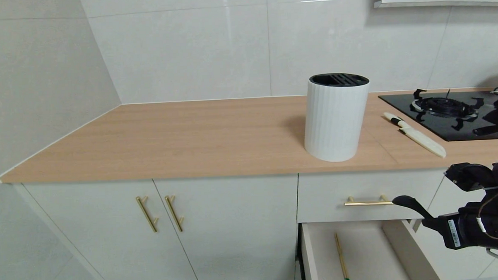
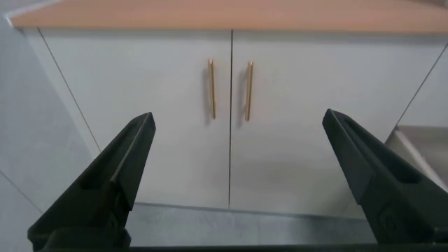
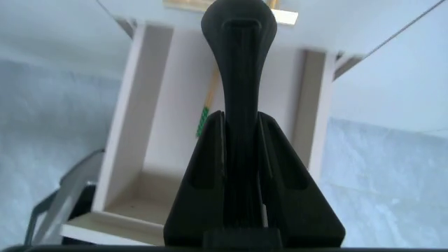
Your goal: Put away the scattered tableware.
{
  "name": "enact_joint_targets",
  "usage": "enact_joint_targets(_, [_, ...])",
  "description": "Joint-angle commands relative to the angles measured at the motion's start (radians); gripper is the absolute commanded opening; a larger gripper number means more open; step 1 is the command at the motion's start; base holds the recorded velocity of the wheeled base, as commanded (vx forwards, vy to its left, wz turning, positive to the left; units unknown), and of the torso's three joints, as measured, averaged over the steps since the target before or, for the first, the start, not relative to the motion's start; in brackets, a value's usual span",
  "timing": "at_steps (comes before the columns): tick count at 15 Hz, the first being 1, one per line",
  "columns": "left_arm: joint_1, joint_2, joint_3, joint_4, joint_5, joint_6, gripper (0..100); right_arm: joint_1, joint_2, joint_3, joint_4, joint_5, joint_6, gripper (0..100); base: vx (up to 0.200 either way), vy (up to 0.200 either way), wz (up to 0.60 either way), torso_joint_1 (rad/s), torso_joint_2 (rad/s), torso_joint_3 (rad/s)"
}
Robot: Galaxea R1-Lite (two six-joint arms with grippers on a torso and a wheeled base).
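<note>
White tiles are backing a wood worktop [image 1: 191,138], and low on the right the right claw [image 1: 432,222] is gripping a black utensil [image 1: 404,201], fingers pinched tight around its shaft. That utensil is hanging above the right side of the open drawer [image 1: 368,243]. Its rounded end is poking toward the closed drawer front above, and its long axis is running roughly in line with the chopstick [image 1: 340,253] lying inside. The drop looks like a matter of going down and slightly left. Up top, a pale knife [image 1: 414,135] is lying diagonally between the white holder [image 1: 335,120] and the hob [image 1: 451,108], with the right arm sitting nearer to it. The left claw [image 2: 238,119] is hanging wide apart, facing the cupboard doors [image 2: 294,140].
</note>
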Motion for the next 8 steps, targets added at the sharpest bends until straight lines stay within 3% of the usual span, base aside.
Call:
enact_joint_targets(1, [0.001, 0.001, 0.000, 0.000, 0.001, -0.001, 100, 0.001, 0.031, 0.003, -0.001, 0.000, 0.000, 0, 0.000, 0.000, 0.00, -0.203, 0.50, 0.271])
enact_joint_targets(8, [0.000, 0.001, 0.000, 0.000, 0.001, -0.001, 100, -0.001, 0.127, 0.034, -0.099, -0.003, 0.000, 0, 0.000, 0.000, 0.00, -0.182, 0.47, 0.290])
